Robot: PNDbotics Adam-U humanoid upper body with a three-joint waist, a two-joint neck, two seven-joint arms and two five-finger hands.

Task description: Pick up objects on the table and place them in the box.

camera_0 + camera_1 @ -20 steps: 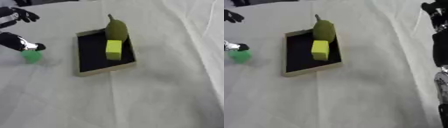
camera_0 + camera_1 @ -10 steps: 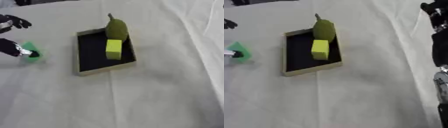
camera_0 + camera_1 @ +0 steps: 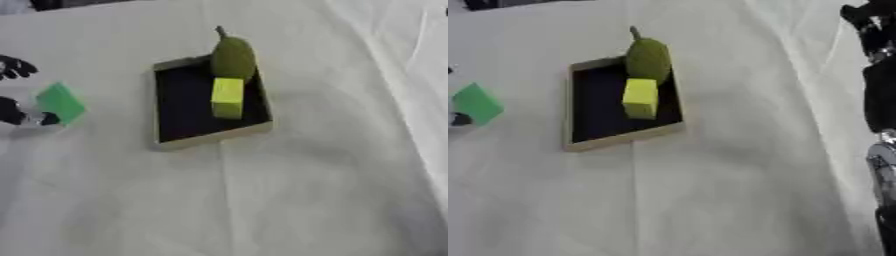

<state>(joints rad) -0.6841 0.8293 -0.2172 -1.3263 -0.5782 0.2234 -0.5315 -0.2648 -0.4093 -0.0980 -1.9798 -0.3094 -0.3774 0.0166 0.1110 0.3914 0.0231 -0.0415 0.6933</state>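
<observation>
pear [image 3: 233, 57] and yellow block [image 3: 227, 97] already lie in the box [image 3: 210, 142], frame centre; the green block [image 3: 59, 103] remains at left edge, pinched in the left hand [image 3: 16, 111]; right hand [image 3: 870, 25] upper right, finger state indiscernible

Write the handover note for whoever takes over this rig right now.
Left hand: at the left edge, fingers closed on the green block, which it holds tilted, left of the box.
Right hand: its arm shows at the right edge of the right eye view; fingers cannot be made out.
Done: pear and yellow block are in the box.
Left: carry the green block over and set it in the box.
</observation>
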